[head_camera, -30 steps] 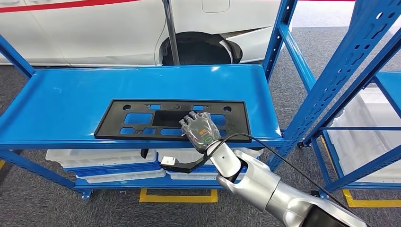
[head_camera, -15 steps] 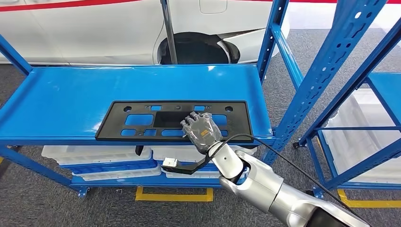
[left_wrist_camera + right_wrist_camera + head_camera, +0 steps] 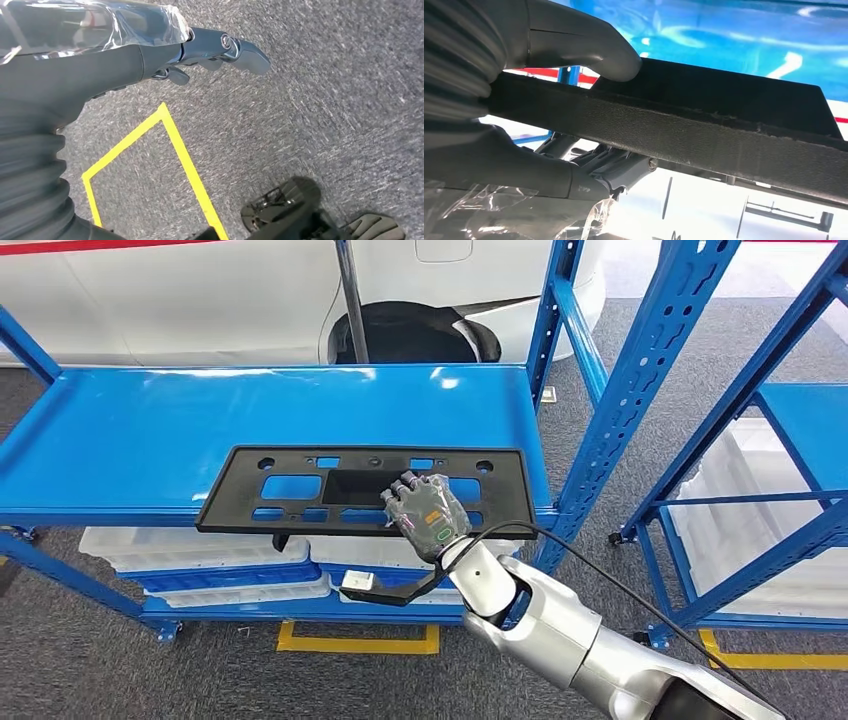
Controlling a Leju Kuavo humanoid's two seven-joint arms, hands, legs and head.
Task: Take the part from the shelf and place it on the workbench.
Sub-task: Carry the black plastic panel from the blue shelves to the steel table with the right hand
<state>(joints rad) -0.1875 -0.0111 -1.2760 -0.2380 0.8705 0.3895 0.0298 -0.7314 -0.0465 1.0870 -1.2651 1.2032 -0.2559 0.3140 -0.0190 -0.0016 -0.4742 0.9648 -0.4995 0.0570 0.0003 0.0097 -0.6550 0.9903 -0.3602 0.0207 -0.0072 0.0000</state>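
The right hand gripped the near edge of the flat black part, thumb on one face and fingers on the other. The part was held above the blue shelf, its near edge jutting past the shelf's front lip. The left hand hung over grey carpet and yellow tape, fingers extended, holding nothing; no writing was legible.
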